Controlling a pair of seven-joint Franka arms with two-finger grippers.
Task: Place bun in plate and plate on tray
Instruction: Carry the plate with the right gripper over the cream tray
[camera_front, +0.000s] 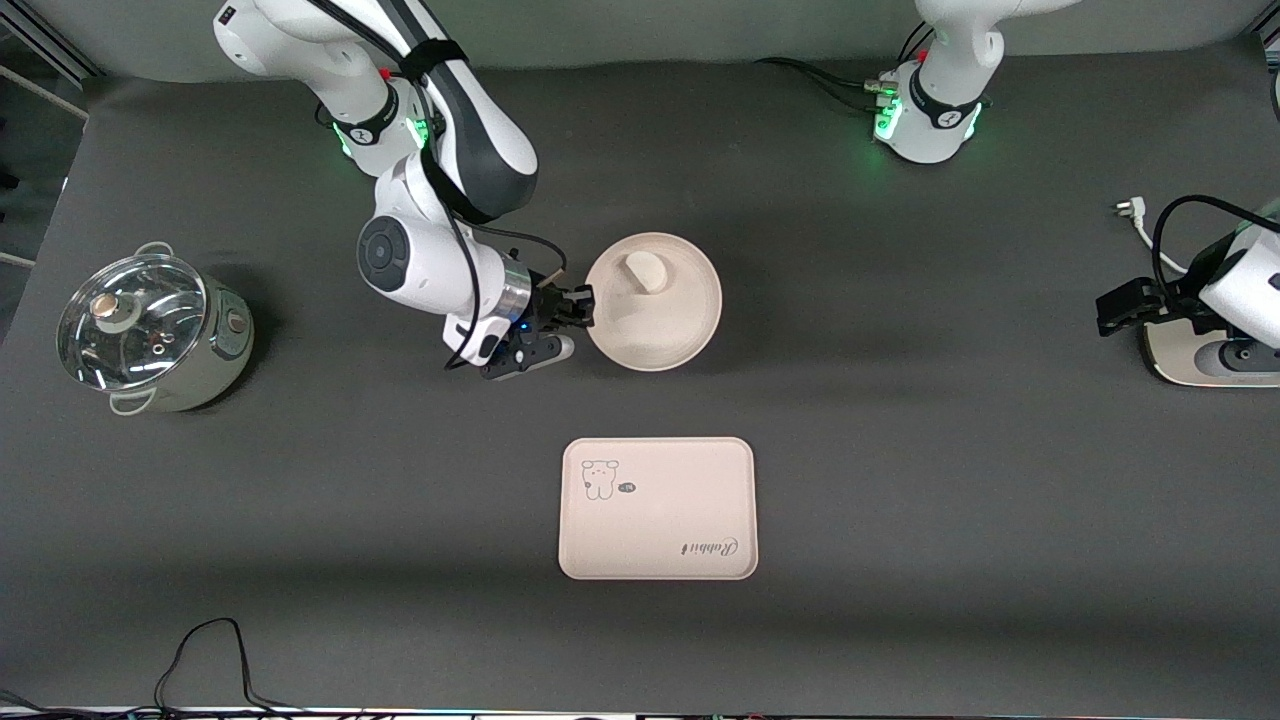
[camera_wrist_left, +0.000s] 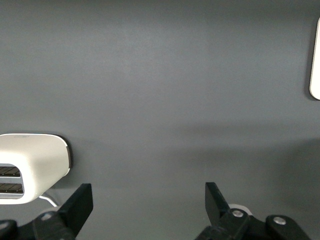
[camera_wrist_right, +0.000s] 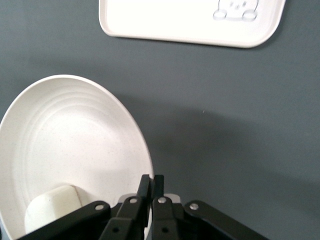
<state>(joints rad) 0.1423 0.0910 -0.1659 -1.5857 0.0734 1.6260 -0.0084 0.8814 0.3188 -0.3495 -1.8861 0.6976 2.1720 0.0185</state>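
right gripper pinches plate rim, bun half-hidden

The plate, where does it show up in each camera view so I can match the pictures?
Front view: the plate sits mid-table, farther from the camera than the tray, bun in it.
Left wrist view: not in it.
Right wrist view: the plate fills the lower left corner.
Shared landmark: the tray.

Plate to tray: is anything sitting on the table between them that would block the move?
Nothing visible does. The plate, with the bun in it and the right claw shut on its rim, has only bare table between it and the tray. The pot stands off toward the right arm's end; the left claw waits open by the toaster.
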